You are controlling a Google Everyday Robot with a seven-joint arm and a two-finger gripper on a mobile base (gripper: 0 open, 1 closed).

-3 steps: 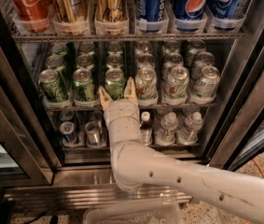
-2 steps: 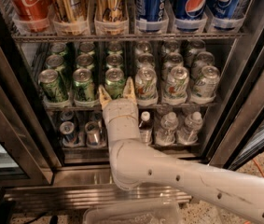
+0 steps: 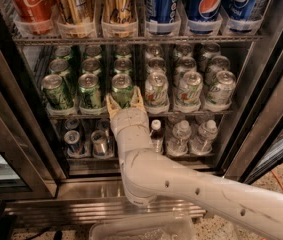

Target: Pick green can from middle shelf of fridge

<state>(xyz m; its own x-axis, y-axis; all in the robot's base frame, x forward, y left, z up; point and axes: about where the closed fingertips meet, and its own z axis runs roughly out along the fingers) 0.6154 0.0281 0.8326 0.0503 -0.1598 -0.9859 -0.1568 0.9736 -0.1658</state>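
Note:
The fridge (image 3: 16,154) stands with its door open. On the middle shelf (image 3: 196,113), green cans fill the left lanes and whitish cans (image 3: 188,89) the right ones. My gripper (image 3: 123,99) reaches in from below at the front green can (image 3: 122,85) of the third lane. Its two tan fingers (image 3: 110,104) are at the can's left and right sides, closing on its lower half. The can stands upright on the shelf. Two other green cans (image 3: 89,90) stand in front to its left.
Above is a rack of red, gold and blue cans (image 3: 206,6). Below are small silver-blue cans (image 3: 73,141) and small bottles (image 3: 181,134). My white arm (image 3: 191,189) crosses the fridge's lower sill. A glass door (image 3: 276,104) stands open at the right.

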